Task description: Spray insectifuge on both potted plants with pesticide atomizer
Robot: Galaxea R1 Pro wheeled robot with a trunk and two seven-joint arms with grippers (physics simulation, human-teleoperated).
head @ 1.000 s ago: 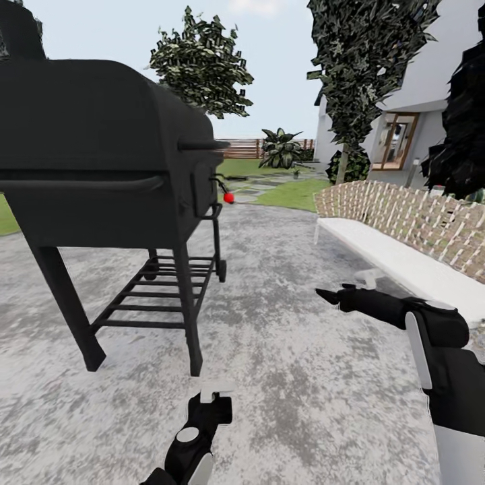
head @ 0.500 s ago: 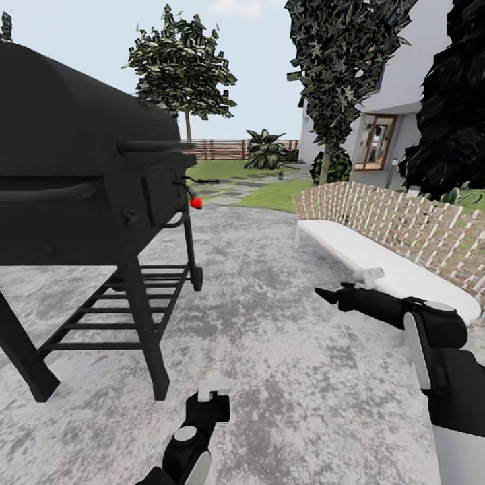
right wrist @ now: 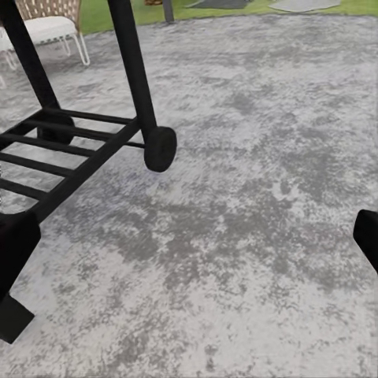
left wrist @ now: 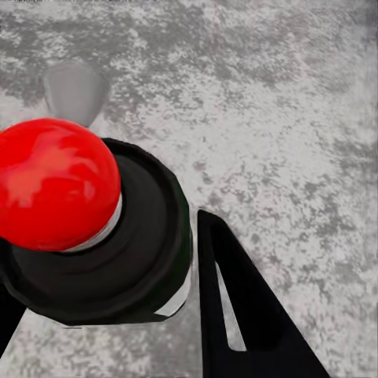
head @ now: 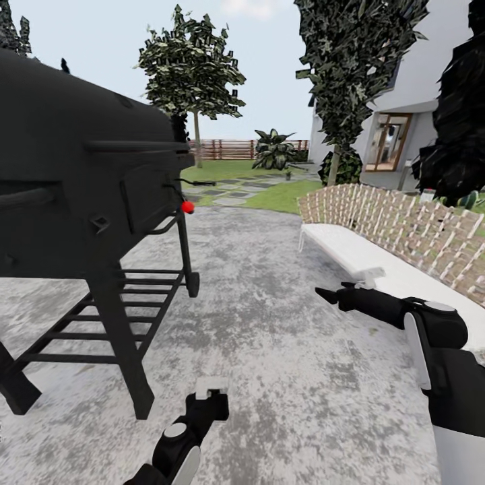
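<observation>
The left gripper (left wrist: 110,315) pinches the pesticide atomizer (left wrist: 94,236) upright, red tip up, carried low for transit across the patio (head: 283,350). The right gripper (head: 331,296) state: empty. The lawn (head: 283,194) lies ahead beyond the grill (head: 81,188).

Bright, even daylight; sharp, nearly shadowless renders.
</observation>
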